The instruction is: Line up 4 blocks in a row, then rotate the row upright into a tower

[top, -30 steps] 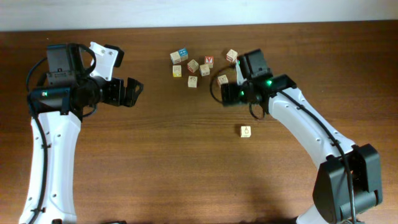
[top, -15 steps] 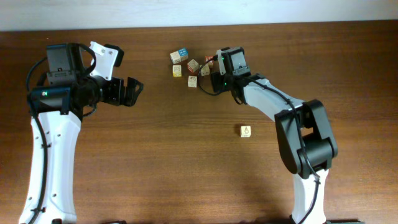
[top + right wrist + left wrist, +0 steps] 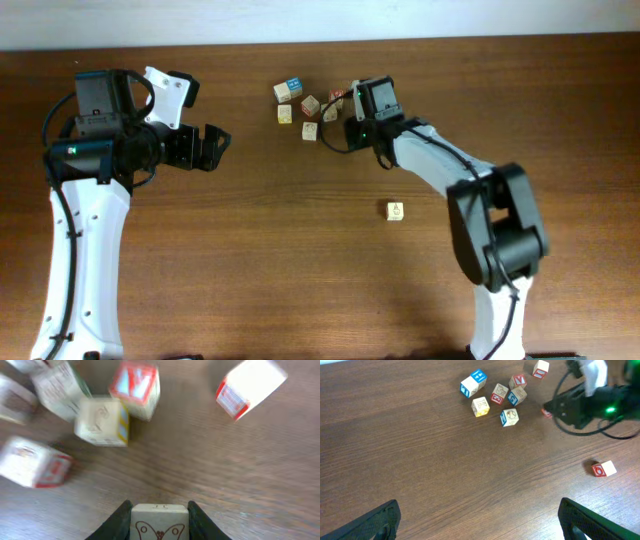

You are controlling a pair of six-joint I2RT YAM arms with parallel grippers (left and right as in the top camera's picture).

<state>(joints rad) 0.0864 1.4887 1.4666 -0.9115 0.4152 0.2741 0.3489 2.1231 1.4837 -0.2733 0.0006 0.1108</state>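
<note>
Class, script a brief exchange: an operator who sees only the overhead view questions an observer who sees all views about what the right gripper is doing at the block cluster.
Operator: From overhead the arm hides it. Is anything in the right gripper?
Observer: Yes. The right wrist view shows a cream block between its fingers, with no gap on either side.
Operator: What is printed on that block?
Observer: A butterfly drawn in outline on the face towards the wrist camera.
</note>
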